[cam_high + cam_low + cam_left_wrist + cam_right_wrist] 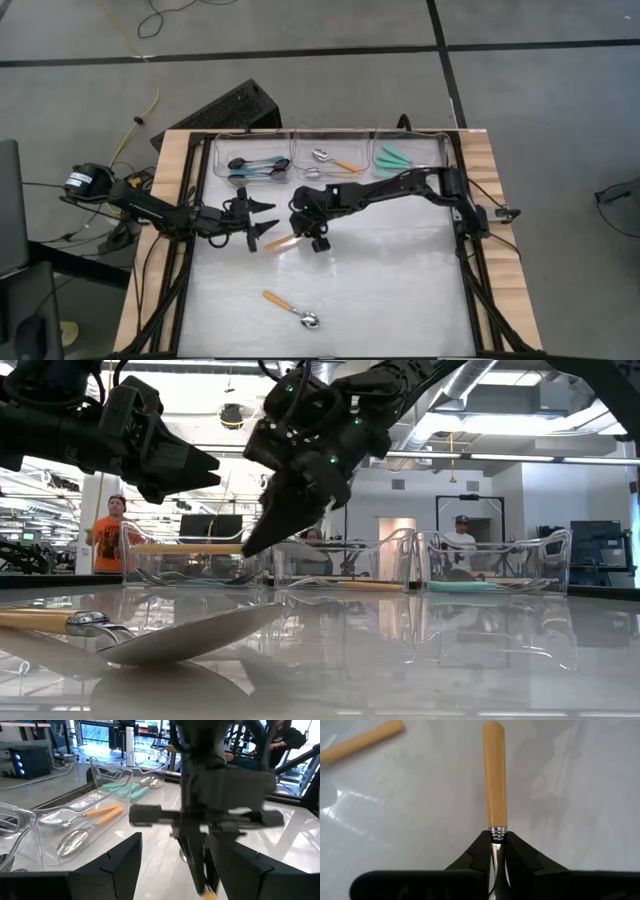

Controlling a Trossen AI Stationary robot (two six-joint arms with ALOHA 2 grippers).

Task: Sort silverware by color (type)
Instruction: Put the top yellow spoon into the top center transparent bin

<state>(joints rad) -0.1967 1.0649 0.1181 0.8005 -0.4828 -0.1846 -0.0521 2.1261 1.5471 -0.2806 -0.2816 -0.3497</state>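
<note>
My right gripper hangs over the table's middle, shut on an orange-handled spoon, whose handle juts out past the fingertips. My left gripper is open just left of it and faces the right gripper without touching anything. A second orange-handled spoon lies flat on the table near the near edge and looms large in the low view. Three clear bins along the far edge hold blue-handled spoons, orange-handled spoons and teal-handled spoons. My right gripper pinches the spoon between its two fingers at the metal neck, where the orange handle ends. The fingers lie along the spoon and slant down from the table's right. The bowl is hidden between them. The handle points toward the left arm, above the table.
The row of clear bins lines the far edge. The two grippers are close together at mid-table. Bare white tabletop stretches to the near and right sides. People stand in the room beyond the table.
</note>
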